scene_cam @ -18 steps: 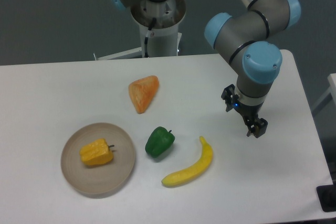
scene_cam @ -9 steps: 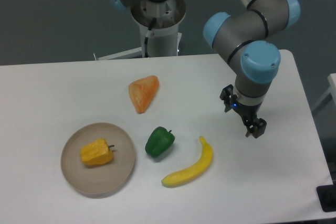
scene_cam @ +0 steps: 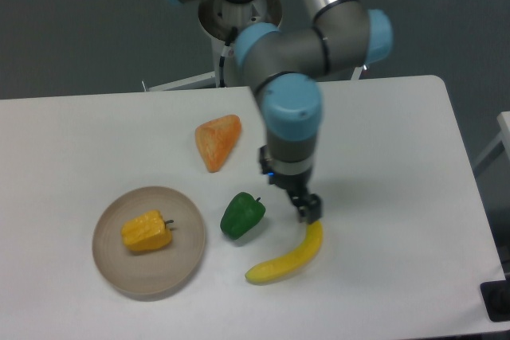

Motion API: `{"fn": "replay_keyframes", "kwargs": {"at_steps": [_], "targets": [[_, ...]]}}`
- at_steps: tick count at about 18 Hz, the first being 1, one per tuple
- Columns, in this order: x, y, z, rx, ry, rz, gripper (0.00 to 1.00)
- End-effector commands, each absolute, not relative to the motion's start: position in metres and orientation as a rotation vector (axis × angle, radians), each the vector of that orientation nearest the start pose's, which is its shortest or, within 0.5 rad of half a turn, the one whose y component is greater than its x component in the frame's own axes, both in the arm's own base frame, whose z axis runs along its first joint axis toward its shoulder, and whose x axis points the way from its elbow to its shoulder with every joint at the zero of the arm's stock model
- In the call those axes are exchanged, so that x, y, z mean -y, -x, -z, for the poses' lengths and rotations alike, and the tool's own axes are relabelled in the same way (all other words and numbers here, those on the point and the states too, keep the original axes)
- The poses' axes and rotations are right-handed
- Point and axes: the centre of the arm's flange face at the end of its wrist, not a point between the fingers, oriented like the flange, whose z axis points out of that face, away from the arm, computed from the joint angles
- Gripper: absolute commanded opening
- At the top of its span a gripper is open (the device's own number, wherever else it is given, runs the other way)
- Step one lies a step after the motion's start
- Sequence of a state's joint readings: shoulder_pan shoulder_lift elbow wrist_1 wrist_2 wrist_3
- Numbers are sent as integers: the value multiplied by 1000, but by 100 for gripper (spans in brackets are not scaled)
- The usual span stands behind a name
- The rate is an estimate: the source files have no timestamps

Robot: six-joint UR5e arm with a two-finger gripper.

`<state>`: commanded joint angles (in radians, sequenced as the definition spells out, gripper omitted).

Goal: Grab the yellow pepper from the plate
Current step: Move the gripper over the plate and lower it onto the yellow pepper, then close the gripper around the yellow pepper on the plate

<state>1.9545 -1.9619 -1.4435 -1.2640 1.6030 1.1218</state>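
Observation:
The yellow pepper [scene_cam: 147,231] lies on the beige plate [scene_cam: 127,272] at the front left of the table, its short dark stem pointing right. My gripper [scene_cam: 307,209] hangs high over the middle of the table, near the top end of the banana [scene_cam: 288,255] and right of the green pepper [scene_cam: 241,215]. It is well to the right of the plate and holds nothing. Its fingers are seen edge-on, but they are open.
An orange wedge-shaped toy [scene_cam: 217,141] lies behind the green pepper. The arm's base [scene_cam: 239,29] stands at the table's far edge. The table's right edge [scene_cam: 470,189] is beyond the gripper.
The arm has swung left, carrying the gripper from the right side of the table to high over the table near the banana's top end. The objects have not moved.

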Motion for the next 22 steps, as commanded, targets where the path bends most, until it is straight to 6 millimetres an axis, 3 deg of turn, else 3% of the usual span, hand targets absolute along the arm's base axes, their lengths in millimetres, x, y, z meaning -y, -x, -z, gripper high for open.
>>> {"fn": "replay_keyframes", "kwargs": {"at_steps": [3,8,11,13,15,22], "targets": [[-663,80,-350,-1110,2883,-124,100],[-666,16,-322,-1144,2903,-85,100],[-678,7,-309,-1151,2860,-129,100],[-683,-18,-296,-1208,2833,-141,100],[-680,-28,-291,-1231,2832,-130,100],[-677,-44,-277,-1270,2839,-104,100]]}}
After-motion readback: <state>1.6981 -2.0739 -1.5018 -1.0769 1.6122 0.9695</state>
